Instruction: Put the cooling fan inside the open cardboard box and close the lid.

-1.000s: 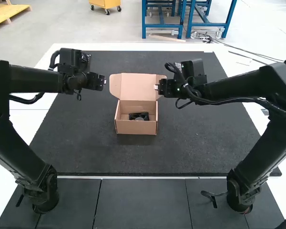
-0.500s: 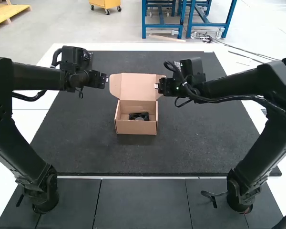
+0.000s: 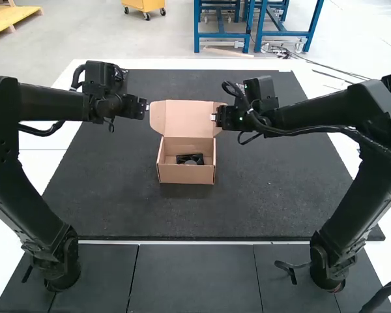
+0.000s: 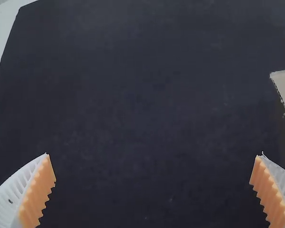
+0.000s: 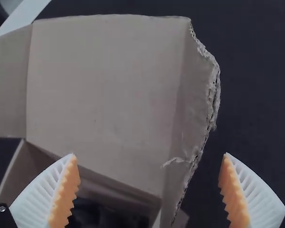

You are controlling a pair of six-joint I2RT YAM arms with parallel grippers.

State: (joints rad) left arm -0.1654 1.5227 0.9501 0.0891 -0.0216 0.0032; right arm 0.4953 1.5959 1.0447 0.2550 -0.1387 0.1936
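A small cardboard box [image 3: 186, 162] stands open in the middle of the black mat, its lid [image 3: 186, 119] leaning back. The black cooling fan [image 3: 190, 159] lies inside it. My left gripper [image 3: 142, 108] hovers just beside the lid's left edge; its fingers [image 4: 35, 190] are spread wide over bare mat, with the lid's corner [image 4: 284, 85] at the side. My right gripper [image 3: 216, 119] is at the lid's right edge, open, and the lid [image 5: 114, 95] spans the space between its pads [image 5: 66, 190], its torn side flap [image 5: 204, 123] close by.
The black mat [image 3: 104, 182] covers most of the white table, with bare mat all around the box. Dark foam tiles [image 3: 195, 274] lie along the front between the arm bases.
The left gripper has risen slightly and edged right toward the lid's left edge. The right gripper has crept a little up along the lid's right edge. Box and fan unchanged.
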